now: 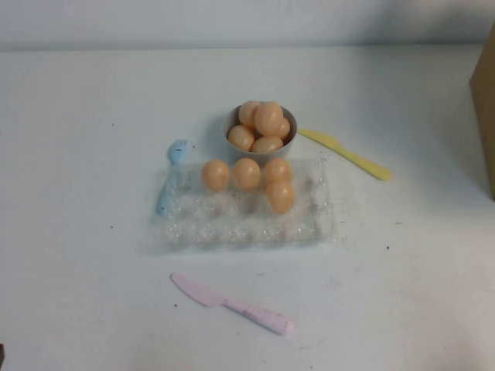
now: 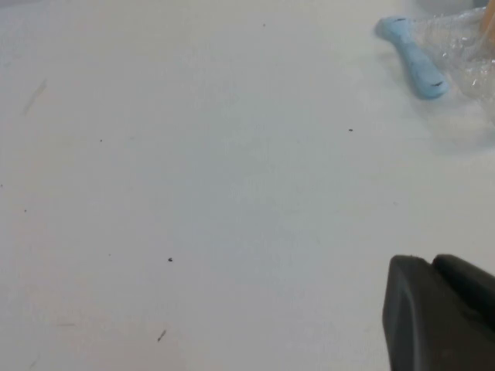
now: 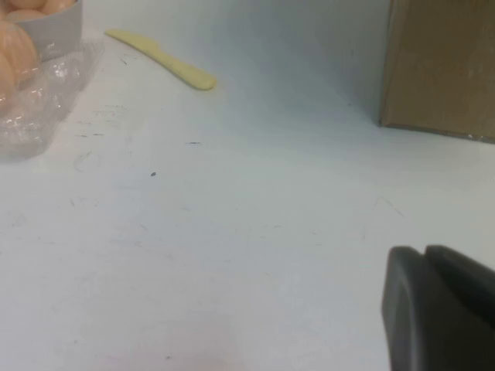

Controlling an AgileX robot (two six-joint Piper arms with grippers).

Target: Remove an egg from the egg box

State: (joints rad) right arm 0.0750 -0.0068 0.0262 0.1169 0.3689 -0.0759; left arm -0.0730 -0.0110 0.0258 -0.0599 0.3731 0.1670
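Landmark: the egg box (image 1: pixel 247 212), a clear crinkly tray in the middle of the table (image 1: pixel 93 294).
Left gripper (image 2: pixel 441 313): low over bare table, well to the left of the egg box; only a dark part of it shows in its wrist view, and it is closed.
Blue fork (image 1: pixel 172 176): lies along the left edge of the egg box, touching it.
Eggs in the box: 4, all in the far half; 3 in a row, and the egg (image 1: pixel 281 195) just in front of the rightmost one.
Bowl (image 1: pixel 261 133): just behind the egg box, heaped with about 5 eggs.
Right gripper (image 3: pixel 441 309): low over the table, well to the right of the egg box; closed.
Risk 1: the light tray may lift or slide with the egg, because nothing holds it down.
Risk 2: the eggs stand close, so a finger may push a neighbour.
Risk 3: a hard squeeze on the smooth shell may crack it or let it slip.
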